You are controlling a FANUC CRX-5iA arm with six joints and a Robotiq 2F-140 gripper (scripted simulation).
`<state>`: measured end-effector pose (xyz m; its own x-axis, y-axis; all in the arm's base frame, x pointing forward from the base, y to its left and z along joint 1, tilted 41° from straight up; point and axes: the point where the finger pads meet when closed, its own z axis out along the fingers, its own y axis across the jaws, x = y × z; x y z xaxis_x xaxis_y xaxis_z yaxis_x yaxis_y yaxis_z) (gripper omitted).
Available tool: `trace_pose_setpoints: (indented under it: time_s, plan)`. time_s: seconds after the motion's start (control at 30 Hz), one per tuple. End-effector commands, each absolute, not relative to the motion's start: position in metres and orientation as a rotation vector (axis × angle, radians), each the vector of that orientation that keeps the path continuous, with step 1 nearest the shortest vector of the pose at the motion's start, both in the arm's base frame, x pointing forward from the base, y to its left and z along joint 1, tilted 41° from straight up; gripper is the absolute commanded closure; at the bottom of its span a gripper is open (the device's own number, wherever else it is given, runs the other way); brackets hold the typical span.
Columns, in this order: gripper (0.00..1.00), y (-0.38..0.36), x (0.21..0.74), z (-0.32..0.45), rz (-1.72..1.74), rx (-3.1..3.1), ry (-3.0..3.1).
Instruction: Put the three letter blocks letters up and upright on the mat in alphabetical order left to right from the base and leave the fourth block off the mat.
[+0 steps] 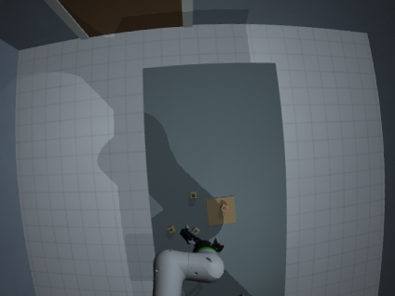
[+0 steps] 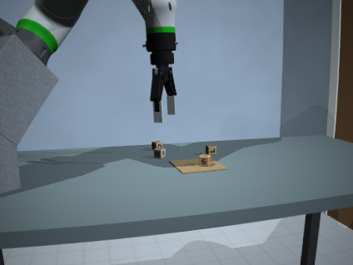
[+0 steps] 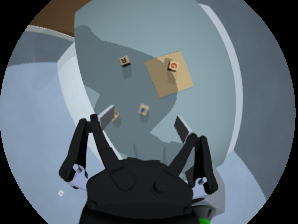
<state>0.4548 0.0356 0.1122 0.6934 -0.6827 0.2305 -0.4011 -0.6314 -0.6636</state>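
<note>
The tan square mat (image 1: 213, 220) (image 2: 186, 168) (image 3: 182, 84) lies on the table. A wooden block with a red G on top (image 1: 224, 208) (image 2: 204, 161) (image 3: 173, 65) sits on it, turned relative to its edges. A block with a dark letter, seemingly R (image 1: 193, 195) (image 2: 211, 150) (image 3: 124, 61), lies off the mat. A block with a blue mark on top (image 1: 196, 231) (image 2: 159, 153) (image 3: 143, 109) and another block with a dark mark (image 1: 170, 229) (image 2: 156, 145) (image 3: 116, 116) lie nearer the base; their tops are unreadable. The gripper (image 1: 201, 235) (image 2: 165, 116) (image 3: 145, 121) is open, empty, high above the table.
The grey-green table (image 1: 224, 116) (image 2: 125, 200) extends beyond the mat. In the wrist view the left finger partly covers the dark-marked block. The arm's shadow crosses the blocks and part of the mat.
</note>
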Motion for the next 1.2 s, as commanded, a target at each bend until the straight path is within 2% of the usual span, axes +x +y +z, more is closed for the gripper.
trace_pose_setpoints:
  time_s: [0.0, 1.17]
  plan:
    - [0.0, 0.041, 0.45, 0.115, -0.593, -2.305, 0.911]
    - [0.0, 0.056, 0.437, 0.122, -0.48, -2.234, 1.084]
